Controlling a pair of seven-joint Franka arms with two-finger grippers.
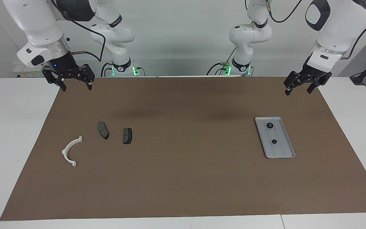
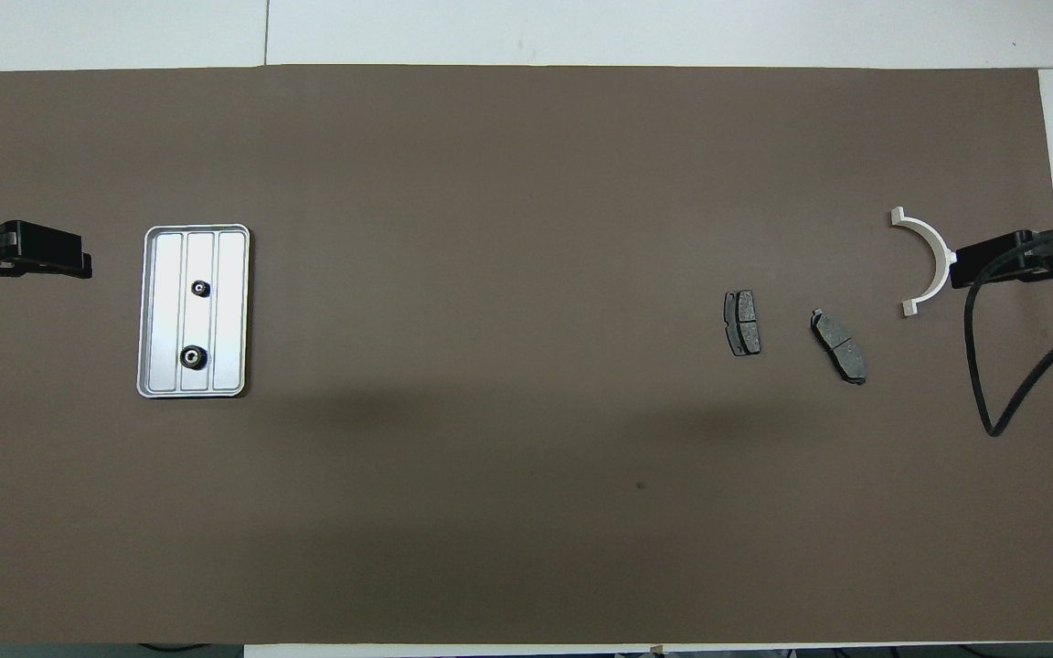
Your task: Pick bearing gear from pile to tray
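Hovering over the mat's (image 1: 183, 178) opposite ends, both end effectors, left (image 1: 300, 88) and right (image 1: 75, 85), hang released and empty. On the mat, the tray (image 1: 285, 152) carries two bearing gears (image 1: 269, 125); toward the right arm's end from the tray lie two grey plates (image 1: 127, 135) and a white bracket (image 1: 70, 151).

Two rings (image 1: 269, 125) in tray (image 1: 285, 153)

White table (image 1: 14, 127), brown mat (image 1: 189, 178) across it, plain pale wall (image 1: 183, 38), even light
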